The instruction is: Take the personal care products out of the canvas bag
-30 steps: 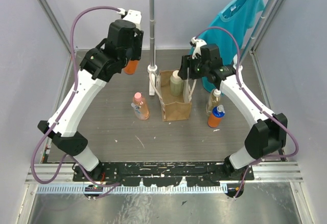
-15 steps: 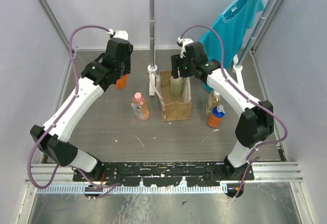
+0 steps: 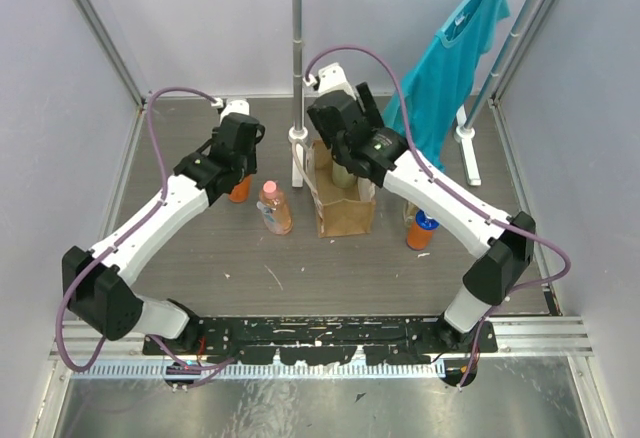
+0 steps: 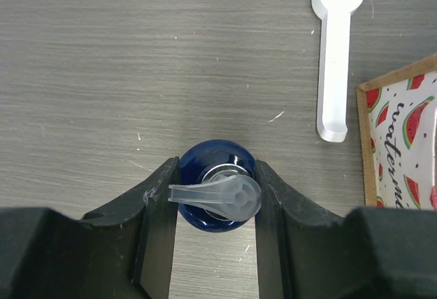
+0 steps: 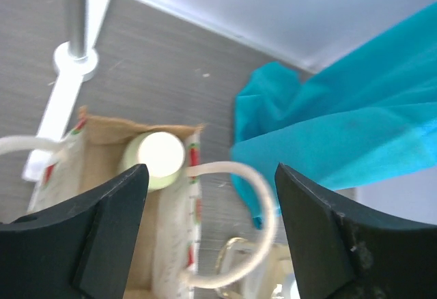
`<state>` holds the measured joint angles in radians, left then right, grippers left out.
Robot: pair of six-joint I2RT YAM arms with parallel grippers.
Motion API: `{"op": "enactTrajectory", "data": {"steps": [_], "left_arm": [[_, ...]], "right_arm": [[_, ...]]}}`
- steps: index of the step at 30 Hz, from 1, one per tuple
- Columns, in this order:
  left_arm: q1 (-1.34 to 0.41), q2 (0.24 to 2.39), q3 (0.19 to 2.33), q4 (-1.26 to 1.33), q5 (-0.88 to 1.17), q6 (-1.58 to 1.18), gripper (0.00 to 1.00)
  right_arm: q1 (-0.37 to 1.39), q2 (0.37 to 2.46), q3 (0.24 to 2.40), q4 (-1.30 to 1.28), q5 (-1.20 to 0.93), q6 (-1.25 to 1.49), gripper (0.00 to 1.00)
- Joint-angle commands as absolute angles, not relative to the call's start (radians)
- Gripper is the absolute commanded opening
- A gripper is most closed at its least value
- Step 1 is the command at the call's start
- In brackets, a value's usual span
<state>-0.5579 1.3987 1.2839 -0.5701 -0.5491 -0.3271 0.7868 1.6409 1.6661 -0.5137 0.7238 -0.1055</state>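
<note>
Grey wood-grain table [image 3: 300, 258] between pale walls [image 3: 200, 18]; teal shirt [image 3: 450, 58] hangs on a white rack [image 3: 297, 48].

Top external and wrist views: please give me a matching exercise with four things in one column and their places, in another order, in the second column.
Things:
1. pale green bottle
2. orange bottle
3. pink bottle
4. teal t-shirt

Places:
A. hanging from the rack
B. between the left gripper fingers
C. inside the canvas bag
D. standing on the table, outside the bag

Pairs: 1-C, 2-B, 3-D, 4-A.
</note>
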Motion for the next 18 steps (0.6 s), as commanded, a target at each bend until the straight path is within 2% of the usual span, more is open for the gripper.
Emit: {"op": "enactTrajectory", "data": {"steps": [1,4,9,18], "left_arm": [[-0.55,1.365,1.253,-0.406,-0.562,-0.368,0.08],[-0.541,1.372,1.225,-0.392,-0.542,-0.388,0.08],[-0.525,1.359,1.17,-0.349,-0.498,-0.425,0.09],[-0.511,1.352,1.04,-0.256,-0.43,-0.483,0.14]], "right_arm": [[0.783,1.613,1.763,-0.591,0.911,-0.125,0.82],[0.764,1.572,1.711,-0.53,0.643,-0.089,0.82],[0.667,1.661,1.788,-0.613,0.315,0.026,0.77],[0.598,1.803,1.766,-0.632,0.233,0.074,0.77]]}}
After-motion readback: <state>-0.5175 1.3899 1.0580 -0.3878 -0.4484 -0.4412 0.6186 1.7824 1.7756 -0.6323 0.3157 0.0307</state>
